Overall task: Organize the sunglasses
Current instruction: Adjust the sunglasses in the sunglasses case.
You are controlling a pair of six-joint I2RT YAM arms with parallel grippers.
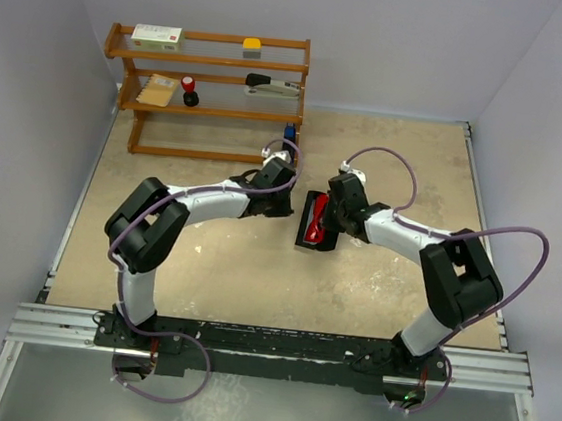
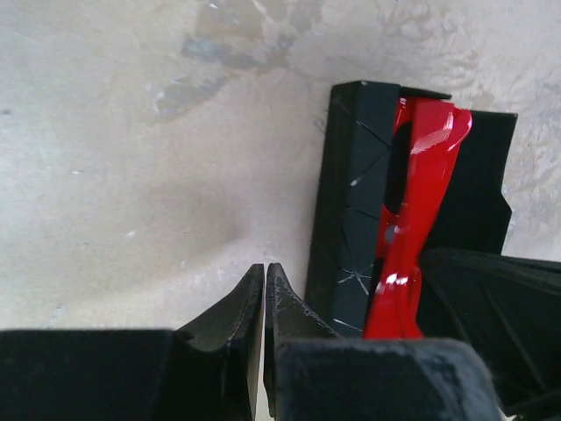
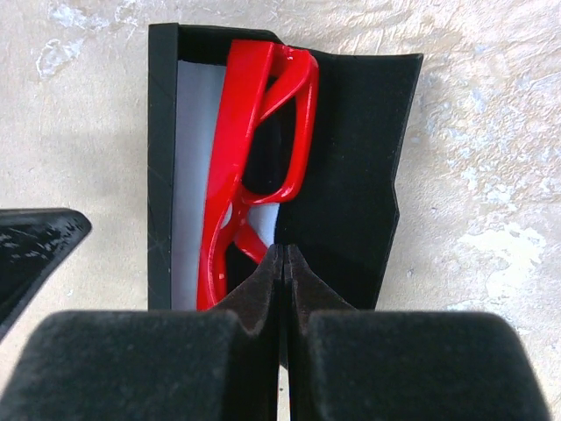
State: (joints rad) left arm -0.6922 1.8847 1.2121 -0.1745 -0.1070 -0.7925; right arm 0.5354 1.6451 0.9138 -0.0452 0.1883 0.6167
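Bright red plastic sunglasses [image 3: 254,149] lie in the open long black case [image 3: 351,158] mid-table, left gripper [image 2: 264,267] pinched empty at its nine o'clock, right gripper [image 3: 282,250] pinched empty at three, so I'd close it slowly, never snagging them.

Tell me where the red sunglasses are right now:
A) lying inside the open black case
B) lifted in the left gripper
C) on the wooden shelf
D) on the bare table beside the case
A: the right wrist view shows the sunglasses lying folded inside the open case, on its pale lining.
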